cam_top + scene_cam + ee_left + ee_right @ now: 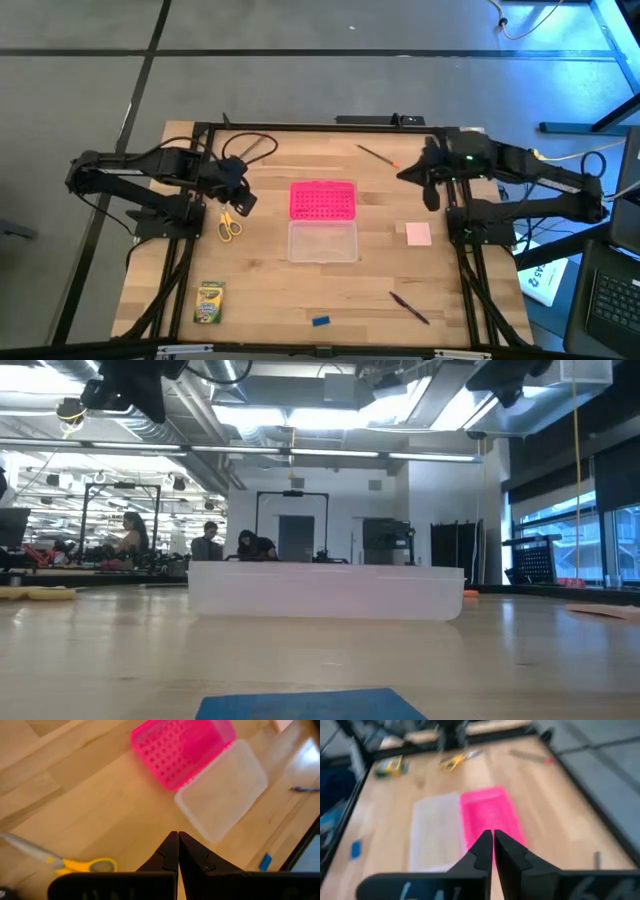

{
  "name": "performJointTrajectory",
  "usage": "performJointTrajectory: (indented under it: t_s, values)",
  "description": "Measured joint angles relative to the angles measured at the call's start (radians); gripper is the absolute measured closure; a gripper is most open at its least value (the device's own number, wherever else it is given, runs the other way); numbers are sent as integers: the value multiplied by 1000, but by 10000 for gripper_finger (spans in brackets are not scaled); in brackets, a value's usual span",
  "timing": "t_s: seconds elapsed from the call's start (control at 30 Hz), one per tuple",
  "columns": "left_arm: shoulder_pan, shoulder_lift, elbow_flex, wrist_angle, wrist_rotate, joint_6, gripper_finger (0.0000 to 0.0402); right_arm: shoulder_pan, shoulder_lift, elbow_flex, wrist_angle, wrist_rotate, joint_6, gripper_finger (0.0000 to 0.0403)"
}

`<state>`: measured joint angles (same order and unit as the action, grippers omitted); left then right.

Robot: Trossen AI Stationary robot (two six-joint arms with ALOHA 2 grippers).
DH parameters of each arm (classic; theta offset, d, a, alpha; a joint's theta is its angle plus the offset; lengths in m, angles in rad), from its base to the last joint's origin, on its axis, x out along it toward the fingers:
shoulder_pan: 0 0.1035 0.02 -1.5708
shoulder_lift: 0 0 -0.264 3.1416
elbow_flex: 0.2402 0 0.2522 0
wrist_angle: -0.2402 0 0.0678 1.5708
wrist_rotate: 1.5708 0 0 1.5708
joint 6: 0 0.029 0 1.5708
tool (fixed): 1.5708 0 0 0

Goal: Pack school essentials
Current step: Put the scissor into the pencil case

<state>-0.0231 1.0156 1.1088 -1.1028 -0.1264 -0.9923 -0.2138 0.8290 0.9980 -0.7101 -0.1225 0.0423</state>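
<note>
The clear plastic box [323, 242] lies open mid-table with its bright pink dotted lid [322, 199] on the far side. Yellow-handled scissors [230, 225] lie left of it, the yellow-green crayon box [209, 301] near the near-left corner, the blue eraser [320, 321] at the near edge, a dark pen [409, 307] near right, a pencil [377, 153] far right, the pale pink pad [418, 234] on the right. My left gripper [178, 836] is shut, raised above the scissors [82, 865]. My right gripper [493, 836] is shut, raised right of the lid [490, 815].
A black cable [250, 148] loops at the far-left part of the table. Bare wood lies between the clear box and the near edge. In the low view the eraser [310, 705] sits close up, the clear box [325, 590] behind it, people in the room beyond.
</note>
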Motion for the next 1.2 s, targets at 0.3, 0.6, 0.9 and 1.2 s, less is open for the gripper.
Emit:
performJointTrajectory:
  t_s: [0.3,0.6,0.9,1.2]
  values:
    - [10,-2,0,0,-10,-177,401,0,152,75,-53,-37,-48,382]
    - [-22,41,0,-149,19,-363,401,0,162,76,-53,-37,-50,382]
    - [-18,92,0,-184,155,-365,401,0,161,76,-50,-37,-46,382]
    - [-18,156,0,-200,174,-311,401,0,161,76,-50,-37,-47,382]
